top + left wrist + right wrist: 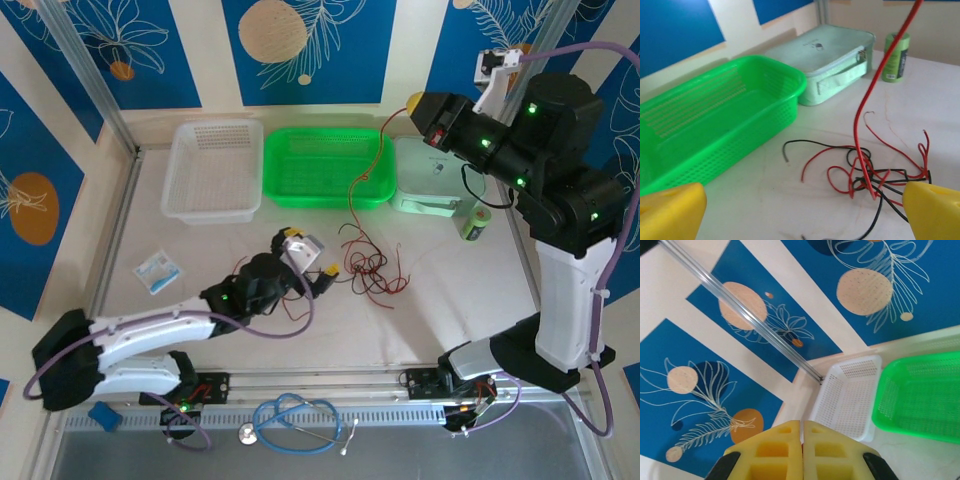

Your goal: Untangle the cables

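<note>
1. The cables [372, 272] are found in a loose red-and-black tangle on the table [450, 310]. The tangle lies in front of the green basket [325, 135] and just beyond the left gripper [311, 251].
2. One red cable [375, 160] is drawn up out of the tangle and carried across the right end of the green basket. Its upper end is pinched by the right gripper [415, 103].
3. The right gripper is held high, above the pale green case [425, 180]. In the right wrist view its yellow fingers [775, 455] are seen pressed flat together.
4. The left gripper is held low over the table with its fingers spread wide, and nothing is held between them. In the left wrist view black strands are seen running up to the right-hand fingertip. Contact cannot be confirmed.
5. A white basket [215, 128] is set just beside the green one, on its left.
6. A green roll [475, 222] stands upright near the case.
7. A small packet [155, 270] lies at the left of the table.
8. A stethoscope [295, 420] is laid at the near edge, between the arm bases.
</note>
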